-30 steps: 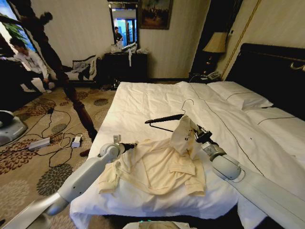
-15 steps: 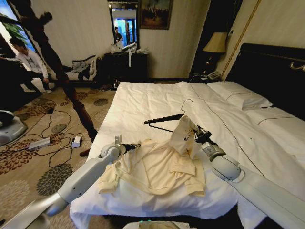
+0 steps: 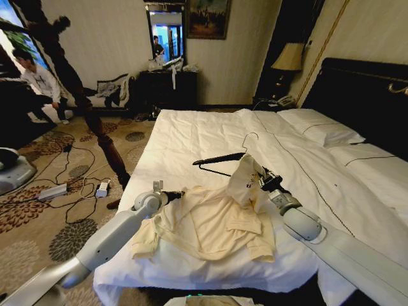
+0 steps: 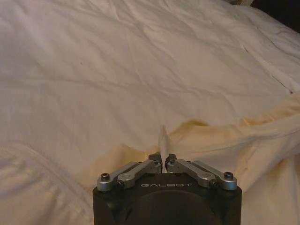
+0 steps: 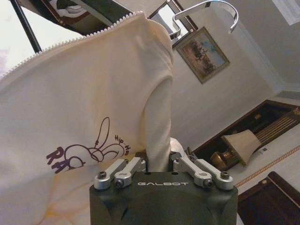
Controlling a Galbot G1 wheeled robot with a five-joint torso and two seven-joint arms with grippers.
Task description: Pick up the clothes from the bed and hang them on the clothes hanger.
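Observation:
The cream clothes (image 3: 210, 226) lie spread on the near part of the bed (image 3: 204, 134). One side is lifted by my right gripper (image 3: 260, 182), which is shut on the cloth. The black clothes hanger (image 3: 220, 158) sticks out of that raised part, its silver hook pointing up. In the right wrist view the fingers (image 5: 157, 154) pinch a fold of the clothes (image 5: 84, 93), which carry a printed logo, under the hanger's hook (image 5: 206, 5). My left gripper (image 3: 178, 193) sits at the top's far left edge. Its tips (image 4: 163, 138) are pressed together where the clothes (image 4: 262, 140) bunch up.
White pillows (image 3: 322, 131) and a black headboard (image 3: 370, 95) are at the right. Left of the bed, cables and a power strip (image 3: 51, 191) lie on the patterned carpet beside a dark slanted post (image 3: 95, 127). A dark dresser (image 3: 167, 86) stands at the far wall.
My left gripper has crept a little toward the top's edge. The right gripper, raised cloth and hanger hold still.

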